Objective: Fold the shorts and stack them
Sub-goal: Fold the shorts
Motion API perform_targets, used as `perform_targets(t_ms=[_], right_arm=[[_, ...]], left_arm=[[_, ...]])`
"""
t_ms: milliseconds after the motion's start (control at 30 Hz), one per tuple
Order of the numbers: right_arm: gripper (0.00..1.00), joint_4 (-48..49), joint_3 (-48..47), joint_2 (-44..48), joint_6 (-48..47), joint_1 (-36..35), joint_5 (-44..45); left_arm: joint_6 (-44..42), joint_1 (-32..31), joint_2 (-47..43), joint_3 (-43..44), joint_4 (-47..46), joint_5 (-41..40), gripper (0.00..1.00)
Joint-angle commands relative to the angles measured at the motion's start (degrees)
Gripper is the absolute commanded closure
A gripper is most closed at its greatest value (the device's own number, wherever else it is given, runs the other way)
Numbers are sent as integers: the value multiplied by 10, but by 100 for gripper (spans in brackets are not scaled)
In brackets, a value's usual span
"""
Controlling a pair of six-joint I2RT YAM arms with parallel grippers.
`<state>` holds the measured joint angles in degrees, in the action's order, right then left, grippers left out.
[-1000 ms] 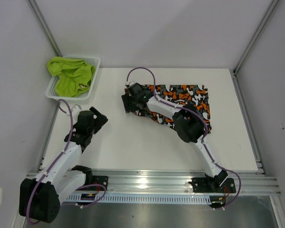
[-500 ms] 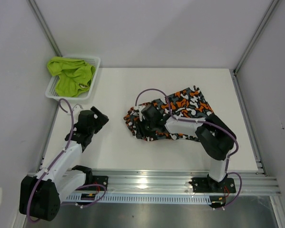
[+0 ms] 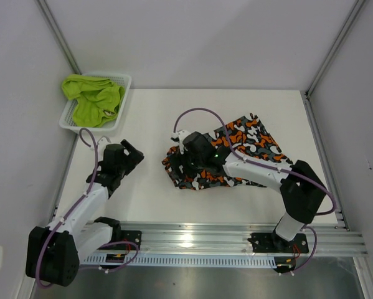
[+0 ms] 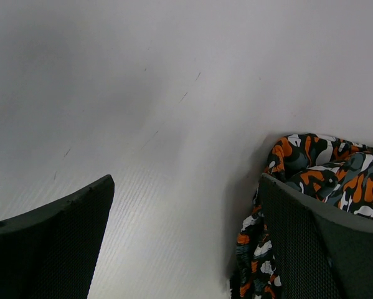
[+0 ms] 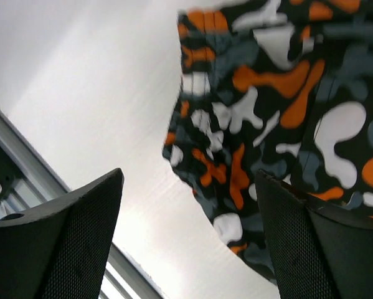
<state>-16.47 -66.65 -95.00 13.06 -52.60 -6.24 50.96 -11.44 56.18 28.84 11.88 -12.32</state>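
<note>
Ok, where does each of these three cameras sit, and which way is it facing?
Top external: above and behind the arms, looking down on the table, green shorts in the basket, camouflage shorts; both arms show whole.
Left wrist: on the left arm, low, looking across the table; open jaws at the bottom corners.
Right wrist: on the right arm, looking down at the camouflage shorts; open jaws below.
Shared: all three show the camouflage shorts.

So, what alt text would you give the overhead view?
Seen from above, camouflage shorts lie crumpled on a white table with the right arm reaching over them. The left arm sits to their left, and lime green shorts fill a white basket at the far left corner.
</note>
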Motion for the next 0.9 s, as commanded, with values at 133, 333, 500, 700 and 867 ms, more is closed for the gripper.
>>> perform_targets(t_ms=[133, 333, 500, 700, 867], right_arm=[[20, -21, -131, -97, -19, -24, 148], [23, -8, -185, -169, -31, -22, 191], [23, -14, -218, -220, -44, -22, 195], [25, -2, -219, -237, -41, -13, 163], [22, -4, -214, -207, -41, -27, 193]], left_arm=[[-1, 4, -44, -4, -4, -36, 1], [-1, 4, -53, -9, -11, -40, 1], [-2, 4, -43, -5, -11, -39, 1], [-3, 4, -39, -6, -12, -39, 1], [-4, 4, -35, -5, -14, -39, 1]])
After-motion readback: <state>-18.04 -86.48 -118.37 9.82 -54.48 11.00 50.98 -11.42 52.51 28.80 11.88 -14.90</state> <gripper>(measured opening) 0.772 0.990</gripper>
